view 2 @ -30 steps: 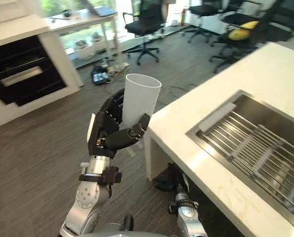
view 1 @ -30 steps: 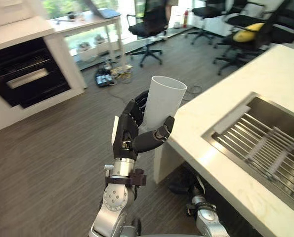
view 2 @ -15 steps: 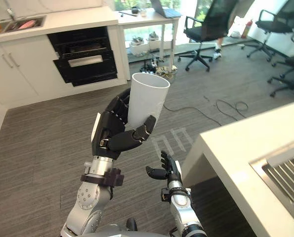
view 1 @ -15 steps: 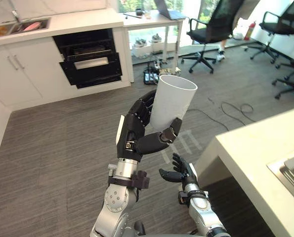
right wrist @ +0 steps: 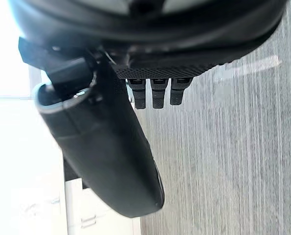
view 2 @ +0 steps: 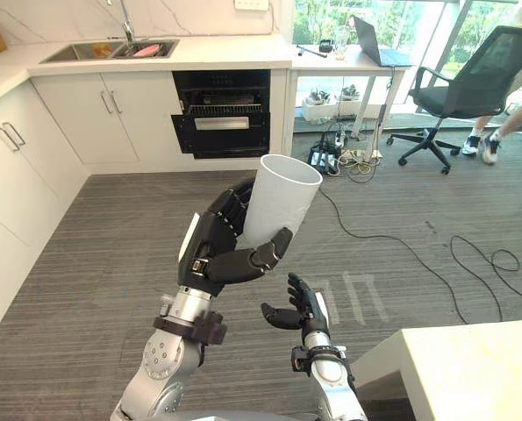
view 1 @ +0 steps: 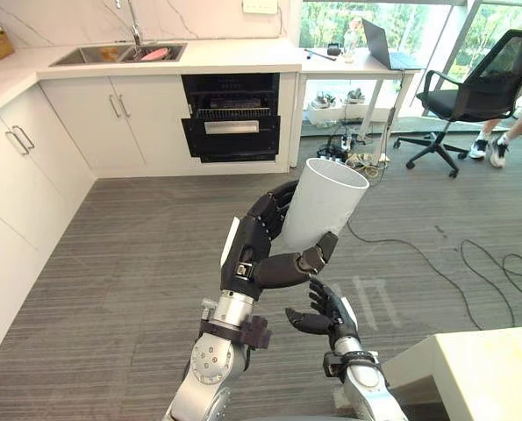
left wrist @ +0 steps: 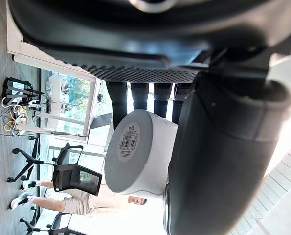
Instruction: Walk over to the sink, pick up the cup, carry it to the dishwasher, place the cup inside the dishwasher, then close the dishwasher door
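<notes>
The white cup (view 1: 325, 203) sits tilted at frame centre, clamped between the curled fingers and thumb of the left hand (view 1: 253, 254). The right hand (view 1: 324, 317), just below it, hangs loosely spread and holds nothing. The dishwasher (view 1: 232, 117) (the black unit at upper centre) looks open, though it is too far off to be sure. Walking jolts could work the smooth, tilted cup loose, and a misjudged approach could knock its rim against the door.

In the left wrist view, a round white label (left wrist: 129, 143) with a black barcode is stuck on the flat base of the white cup (left wrist: 146, 169). The small print beside the barcode is too small to read.
</notes>
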Motion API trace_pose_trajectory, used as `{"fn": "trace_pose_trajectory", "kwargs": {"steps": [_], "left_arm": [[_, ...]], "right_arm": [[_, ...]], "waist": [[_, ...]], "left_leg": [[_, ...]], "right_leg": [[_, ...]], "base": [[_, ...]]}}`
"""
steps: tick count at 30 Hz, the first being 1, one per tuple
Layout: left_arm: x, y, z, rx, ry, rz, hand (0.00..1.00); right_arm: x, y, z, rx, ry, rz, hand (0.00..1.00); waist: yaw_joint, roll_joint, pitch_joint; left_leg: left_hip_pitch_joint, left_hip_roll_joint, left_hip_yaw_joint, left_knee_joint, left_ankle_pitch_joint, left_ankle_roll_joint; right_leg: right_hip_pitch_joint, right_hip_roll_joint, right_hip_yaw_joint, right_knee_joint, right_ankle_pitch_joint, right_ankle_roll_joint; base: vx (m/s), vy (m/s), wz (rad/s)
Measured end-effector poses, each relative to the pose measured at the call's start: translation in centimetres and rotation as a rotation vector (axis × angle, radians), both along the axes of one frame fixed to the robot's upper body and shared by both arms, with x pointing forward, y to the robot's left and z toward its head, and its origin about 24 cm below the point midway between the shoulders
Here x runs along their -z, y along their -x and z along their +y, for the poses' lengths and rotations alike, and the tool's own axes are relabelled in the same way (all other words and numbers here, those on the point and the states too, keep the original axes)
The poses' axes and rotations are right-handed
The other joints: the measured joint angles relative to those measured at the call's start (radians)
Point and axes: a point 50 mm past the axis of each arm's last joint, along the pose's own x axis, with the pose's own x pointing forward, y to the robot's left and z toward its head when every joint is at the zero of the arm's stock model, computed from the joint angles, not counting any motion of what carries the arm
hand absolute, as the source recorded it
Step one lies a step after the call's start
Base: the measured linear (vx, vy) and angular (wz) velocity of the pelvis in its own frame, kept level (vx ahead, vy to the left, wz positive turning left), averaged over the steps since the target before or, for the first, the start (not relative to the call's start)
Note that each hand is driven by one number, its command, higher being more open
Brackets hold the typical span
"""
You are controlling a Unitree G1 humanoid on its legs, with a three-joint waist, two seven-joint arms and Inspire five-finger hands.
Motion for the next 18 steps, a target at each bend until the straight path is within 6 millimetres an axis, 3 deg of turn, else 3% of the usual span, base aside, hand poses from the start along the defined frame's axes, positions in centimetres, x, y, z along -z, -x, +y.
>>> {"fn": "trace_pose_trajectory", "kwargs": {"steps": [8,12,14,18], "left_arm": [[0.1,-0.1,0.4,-0.014,-0.007,0.002,0.30],[0.3,0.0,0.6,-0.012,-0.023,0.008,0.30],[0.3,0.1,0.6,-0.008,-0.026,0.007,0.30],[0.5,0.2,0.6,-0.003,-0.028,0.012,0.30]], "right_arm": [[0.5,0.9,-0.8,0.025,0.025,0.028,0.90],[0.7,0.7,-0.4,0.030,0.016,0.031,0.90],[1.0,1.0,-0.5,0.032,0.018,0.046,0.90],[1.5,1.4,-0.5,0.033,0.020,0.073,0.90]], "waist": [[0.008,0.003,0.010],[0.011,0.006,0.011],[0.001,0.011,0.012],[-0.005,0.011,0.012]], "left_leg": [[-0.039,-0.005,-0.033,0.048,0.001,-0.002],[-0.036,0.022,0.079,0.009,-0.003,0.006],[-0.020,0.024,0.126,-0.044,0.045,0.006],[0.022,-0.007,0.108,-0.181,0.138,0.018]], "right_leg": [[0.053,-0.009,-0.095,-0.035,0.001,-0.002],[0.052,-0.022,-0.113,-0.032,0.001,-0.003],[0.052,-0.035,-0.123,-0.038,0.006,0.005],[0.048,-0.052,-0.137,-0.050,0.012,0.015]], "base": [[0.01,-0.019,0.42],[-0.11,0.003,0.19],[-0.07,0.008,0.21],[-0.01,0.041,0.18]]}}
